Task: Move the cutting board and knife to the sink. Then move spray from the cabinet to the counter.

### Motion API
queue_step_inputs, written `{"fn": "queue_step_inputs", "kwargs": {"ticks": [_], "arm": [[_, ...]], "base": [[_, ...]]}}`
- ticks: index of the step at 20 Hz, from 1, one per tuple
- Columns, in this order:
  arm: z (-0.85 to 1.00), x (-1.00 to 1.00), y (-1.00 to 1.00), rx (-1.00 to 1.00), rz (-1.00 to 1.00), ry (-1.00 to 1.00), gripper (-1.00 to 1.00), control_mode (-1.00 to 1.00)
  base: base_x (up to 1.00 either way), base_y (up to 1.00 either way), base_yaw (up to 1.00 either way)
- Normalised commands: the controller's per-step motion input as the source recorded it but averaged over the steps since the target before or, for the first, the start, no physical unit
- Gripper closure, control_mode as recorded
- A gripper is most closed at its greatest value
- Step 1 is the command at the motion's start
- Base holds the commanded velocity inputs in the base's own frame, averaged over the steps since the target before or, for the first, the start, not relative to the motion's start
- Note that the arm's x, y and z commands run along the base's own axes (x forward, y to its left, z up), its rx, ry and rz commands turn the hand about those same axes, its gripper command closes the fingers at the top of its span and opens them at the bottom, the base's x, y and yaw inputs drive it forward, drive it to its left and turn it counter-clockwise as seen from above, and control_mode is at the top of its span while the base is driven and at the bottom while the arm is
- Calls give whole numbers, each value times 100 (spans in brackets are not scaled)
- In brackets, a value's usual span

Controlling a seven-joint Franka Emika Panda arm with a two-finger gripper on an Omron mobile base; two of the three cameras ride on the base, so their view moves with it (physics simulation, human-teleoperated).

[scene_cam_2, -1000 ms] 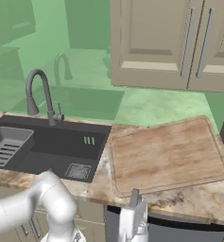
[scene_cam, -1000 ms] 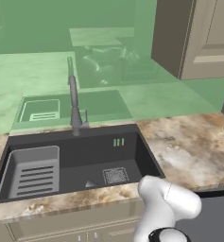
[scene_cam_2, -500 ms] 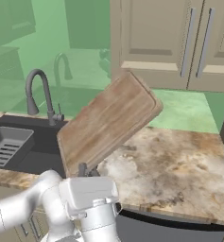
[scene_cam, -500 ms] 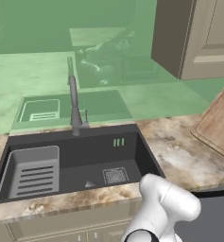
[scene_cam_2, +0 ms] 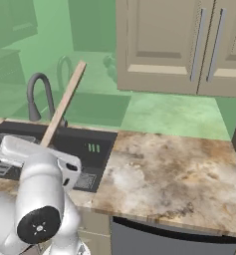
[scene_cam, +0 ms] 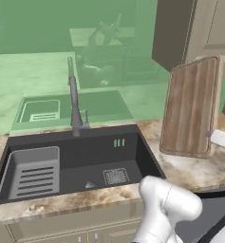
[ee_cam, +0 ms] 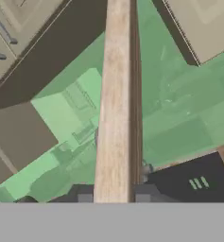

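My gripper (ee_cam: 114, 198) is shut on the lower end of an upright edge of the cutting board (scene_cam: 192, 107), a light-brown wooden board held up on edge in the air. The left base view shows its broad face, hanging by the right end of the sink (scene_cam: 133, 156). From the right base it appears edge-on as a thin leaning strip (scene_cam_2: 64, 102) above the dark sink (scene_cam_2: 102, 144). The hand view looks straight along the board's edge (ee_cam: 116, 94) between the dark fingertips (ee_cam: 85, 197). The beige cabinet (scene_cam_2: 159, 45) has its doors shut. The knife and the spray are out of view.
A tall grey faucet (scene_cam: 74, 107) stands behind the basin, and a ribbed grey rack (scene_cam: 35, 173) fills its left part. Marbled counter (scene_cam_2: 174, 169) stretches right of the sink. My white arm (scene_cam_2: 35, 199) rises at the counter's front edge.
The board lay flat on the counter a second ago. It has been lifted, swung up onto its edge and carried left toward the sink. The bare counter now shows where it lay.
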Motion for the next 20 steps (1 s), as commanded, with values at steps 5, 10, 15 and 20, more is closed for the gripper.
{"fn": "queue_step_inputs", "kwargs": {"ticks": [5, 10, 15, 20], "arm": [[59, 52, 81, -56, 0, 70, 100, -100], [42, 51, 59, -54, 1, 68, 100, -100], [-8, 35, 16, -42, 7, 54, 100, -100], [-60, 3, 1, -17, 0, 15, 100, -100]], "base": [[0, 0, 0], [0, 0, 0], [0, 0, 0], [0, 0, 0]]}}
